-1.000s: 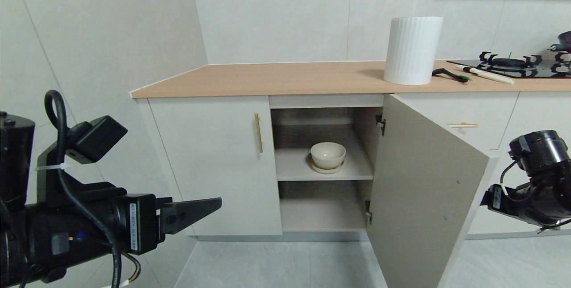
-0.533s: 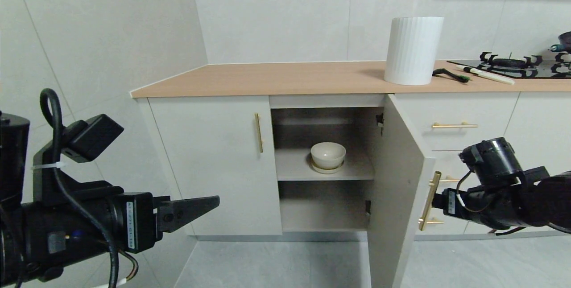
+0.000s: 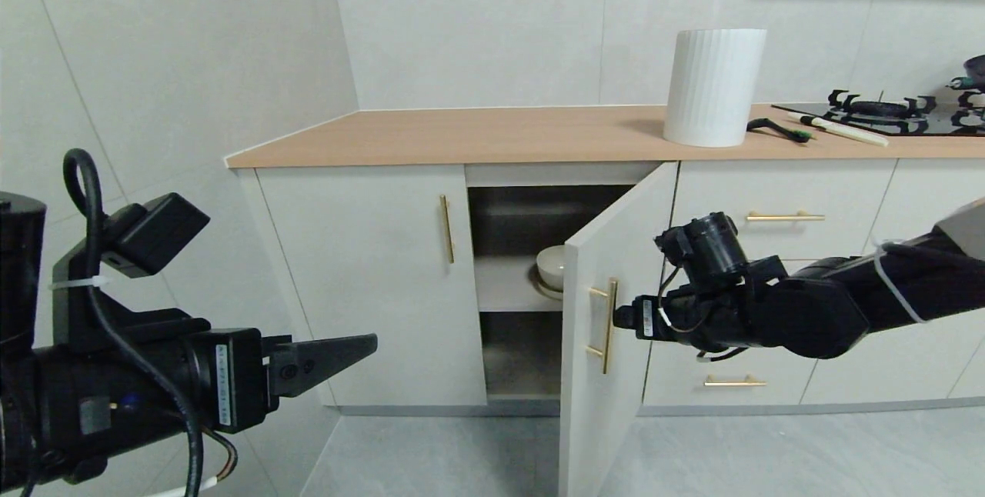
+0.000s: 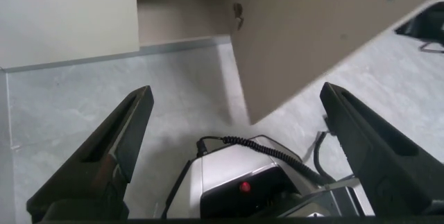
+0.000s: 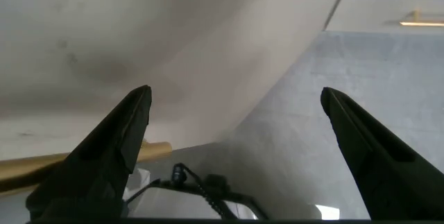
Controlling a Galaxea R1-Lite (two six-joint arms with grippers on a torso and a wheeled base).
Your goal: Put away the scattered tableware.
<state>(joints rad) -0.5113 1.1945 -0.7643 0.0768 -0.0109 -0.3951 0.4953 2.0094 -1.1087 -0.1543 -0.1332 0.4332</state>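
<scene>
A cream bowl [image 3: 549, 266] sits on a small plate [image 3: 545, 291] on the middle shelf of the lower cabinet, half hidden by the cabinet door [image 3: 596, 266]. The door stands partly ajar. My right gripper [image 3: 625, 317] is against the door's outer face beside its gold handle [image 3: 608, 325]. In the right wrist view its fingers [image 5: 125, 141] are spread open with the door [image 5: 173, 37] close in front and the handle [image 5: 69, 163] just below. My left gripper [image 3: 331, 351] hangs open and empty at the lower left, over the floor, with the door's bottom corner [image 4: 326, 30] ahead of it.
A tall white ribbed container [image 3: 713, 87] stands on the wooden countertop [image 3: 477, 135]. A stove [image 3: 893, 108] and a knife [image 3: 839, 129] lie at the far right. Drawers with gold handles [image 3: 783, 216] are behind my right arm. The left cabinet door [image 3: 369, 281] is closed.
My right arm has swept leftward, swinging the cabinet door from wide open to partly ajar, so the bowl is now half covered. The left arm has barely shifted.
</scene>
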